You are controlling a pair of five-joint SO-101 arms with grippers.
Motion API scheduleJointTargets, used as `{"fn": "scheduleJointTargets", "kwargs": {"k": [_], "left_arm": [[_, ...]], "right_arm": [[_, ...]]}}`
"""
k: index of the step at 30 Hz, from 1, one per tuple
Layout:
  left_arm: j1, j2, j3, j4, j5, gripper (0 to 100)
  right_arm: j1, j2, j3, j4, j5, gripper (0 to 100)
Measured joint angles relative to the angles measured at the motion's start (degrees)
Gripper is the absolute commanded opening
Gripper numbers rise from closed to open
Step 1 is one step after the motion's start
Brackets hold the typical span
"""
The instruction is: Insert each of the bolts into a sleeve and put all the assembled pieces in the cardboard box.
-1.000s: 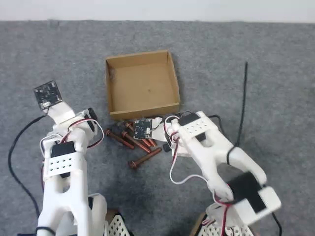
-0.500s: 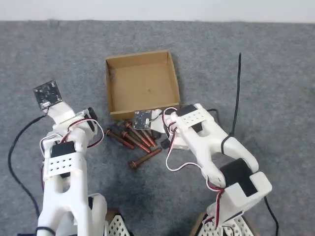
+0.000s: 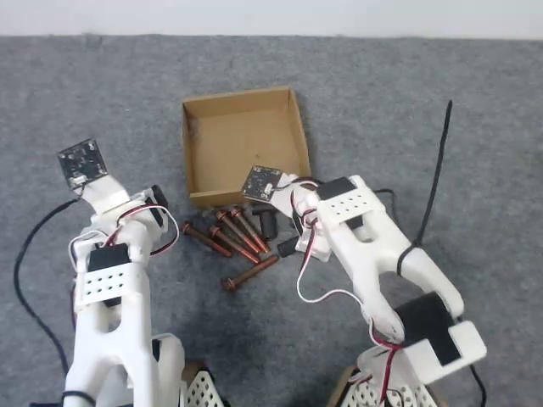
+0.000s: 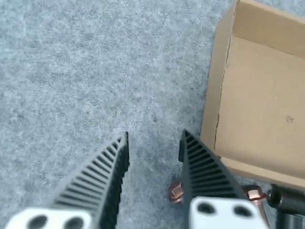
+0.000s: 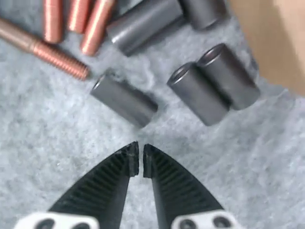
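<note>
A grey carpet (image 3: 441, 76) with a short, speckled nap spreads to the near, left and right edges of the high view. Along the far edge runs a flat white strip (image 3: 271, 17), wall or bare surface, I cannot tell. The light is even and the shadows soft.

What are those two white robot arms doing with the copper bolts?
They are meant to slide each copper-coloured bolt into a dark grey metal sleeve, then drop the pairs into the brown cardboard box. Nothing is joined yet, and the box holds no pieces. The right gripper hangs closed and empty next to the loose sleeves on the grey carpet. The left gripper is open and empty over the carpet beside the box.
</note>
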Motion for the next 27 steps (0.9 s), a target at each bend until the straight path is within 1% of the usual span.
{"fn": "scheduleJointTargets", "kwargs": {"k": [2,7,12,21,27], "left_arm": [[0.0,0.0,0.0,0.0,0.0,17],[0.0,0.0,0.0,0.0,0.0,17],[0.0,0.0,0.0,0.0,0.0,17],[0.0,0.0,0.0,0.0,0.0,17],[0.0,0.0,0.0,0.0,0.0,17]], "right_arm": [[0.0,-1.0,1.2,0.0,-0.2,13.4],[-0.3,-1.2,2.3,0.0,-0.2,12.2],[-3.3,-6.2,2.3,0.0,-0.1,12.3],[-3.2,-7.6,2.3,-0.4,9.4,12.3],[-3.3,-6.9,2.3,-3.7,12.7,12.3]]}}
